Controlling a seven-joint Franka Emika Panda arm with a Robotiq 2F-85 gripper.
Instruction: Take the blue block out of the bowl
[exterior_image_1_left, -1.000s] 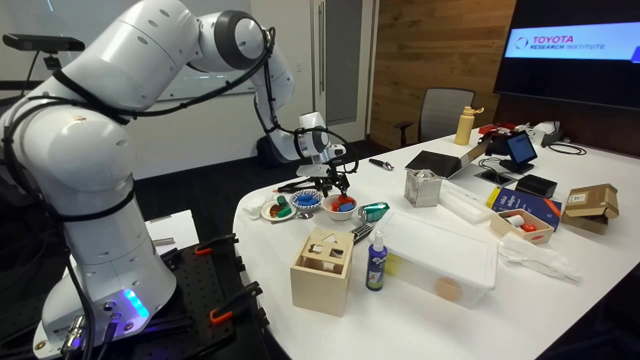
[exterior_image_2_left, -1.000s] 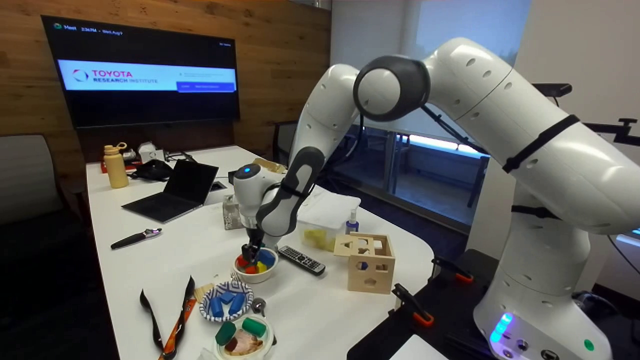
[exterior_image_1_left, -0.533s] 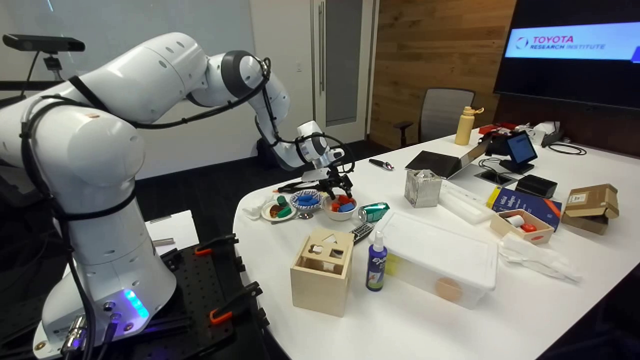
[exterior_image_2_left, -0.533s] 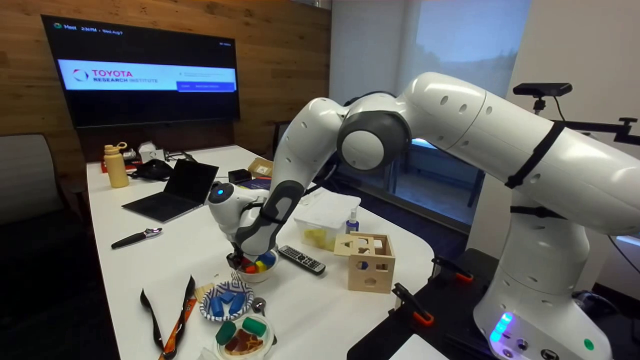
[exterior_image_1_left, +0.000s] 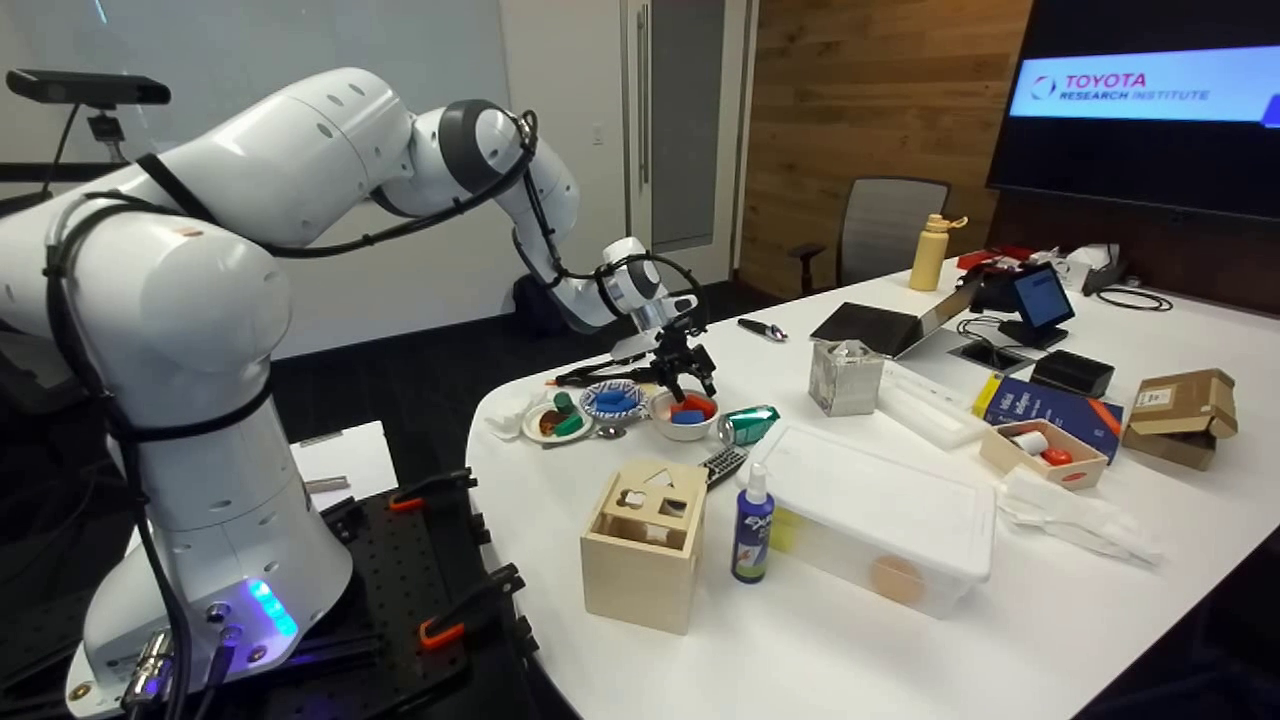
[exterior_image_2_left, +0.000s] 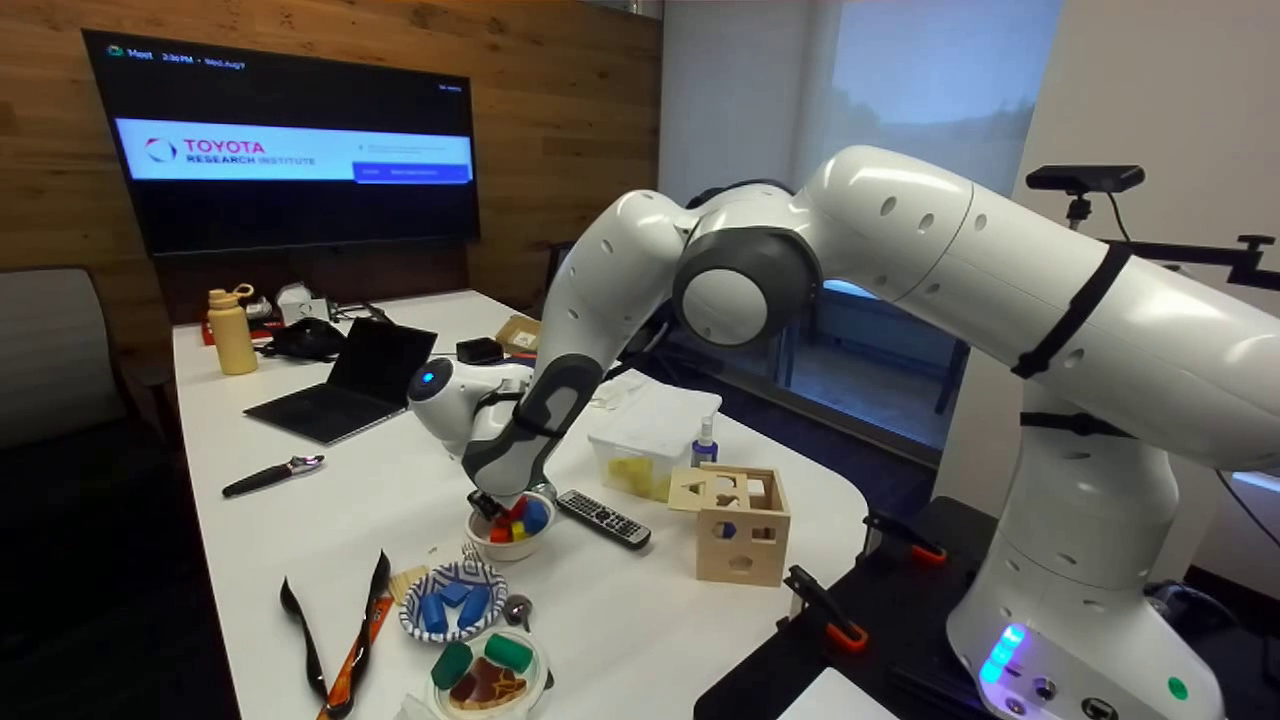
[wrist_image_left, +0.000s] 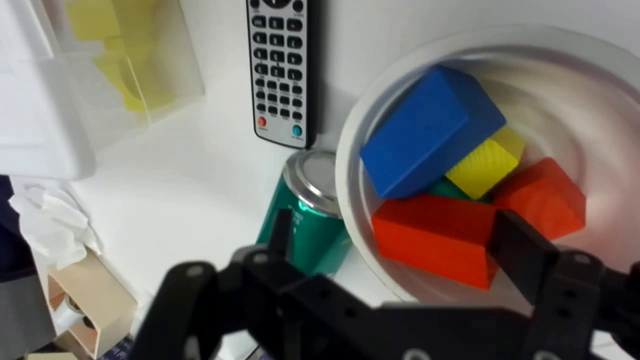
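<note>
The bowl is a small white bowl (exterior_image_1_left: 683, 434), also in an exterior view (exterior_image_2_left: 510, 551) and the wrist view (wrist_image_left: 348, 190). A blue block (wrist_image_left: 425, 132) leans on its inner wall, also visible in both exterior views (exterior_image_1_left: 687, 417) (exterior_image_2_left: 537, 515). It lies among red blocks (wrist_image_left: 435, 235), a yellow block (wrist_image_left: 482, 167) and a partly hidden green one. My gripper (wrist_image_left: 394, 217) is open over the bowl's edge, tilted, also in both exterior views (exterior_image_1_left: 693, 392) (exterior_image_2_left: 490, 505). One finger is inside the bowl at the red block's end, the other outside over the can. Contact cannot be told.
A green can (wrist_image_left: 310, 230) and a remote (wrist_image_left: 280, 75) lie beside the bowl. A patterned bowl with blue blocks (exterior_image_2_left: 455, 625) and a plate (exterior_image_2_left: 535, 650) stand close by. A wooden shape box (exterior_image_1_left: 640, 570), spray bottle (exterior_image_1_left: 752, 535) and plastic bin (exterior_image_1_left: 880, 500) are also there.
The arm's elbow has come down and the wrist has tilted over the bowl. The bowl has shifted slightly and the blocks in it have moved a little.
</note>
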